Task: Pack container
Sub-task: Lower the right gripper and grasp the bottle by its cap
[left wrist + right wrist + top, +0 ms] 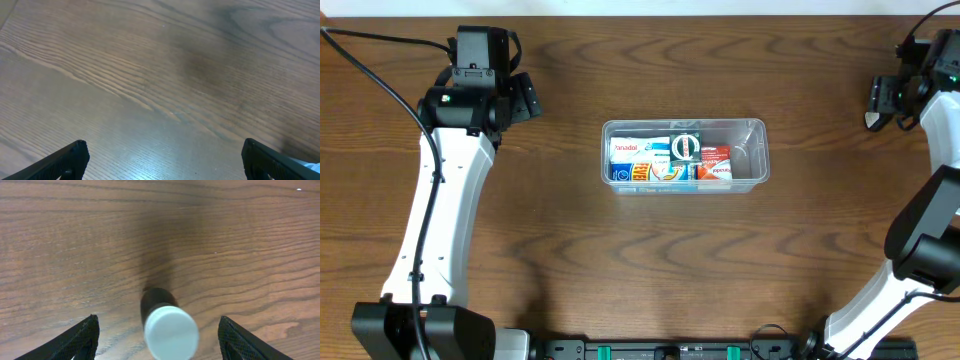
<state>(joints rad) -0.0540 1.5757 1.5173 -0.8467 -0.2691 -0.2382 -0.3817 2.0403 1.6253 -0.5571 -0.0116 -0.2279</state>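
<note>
Lengthwise, the container (pixel 757 150) runs left-to-right, mouth up; left tool (pixel 164 162) and right tool (pixel 158 336) both spread apart.

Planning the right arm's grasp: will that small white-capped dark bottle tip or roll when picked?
Likely tippy: the bottle looks narrow and seems to stand upright, so an off-centre nudge could topple it. Round body, probably rolls if it falls. The right gripper is open astride it.

White arm links (pixel 445 190), black joint housings (pixel 480 50), black cables (pixel 370 68), small green light (pixel 445 98), black textured claw fingers (pixel 82 339).
</note>
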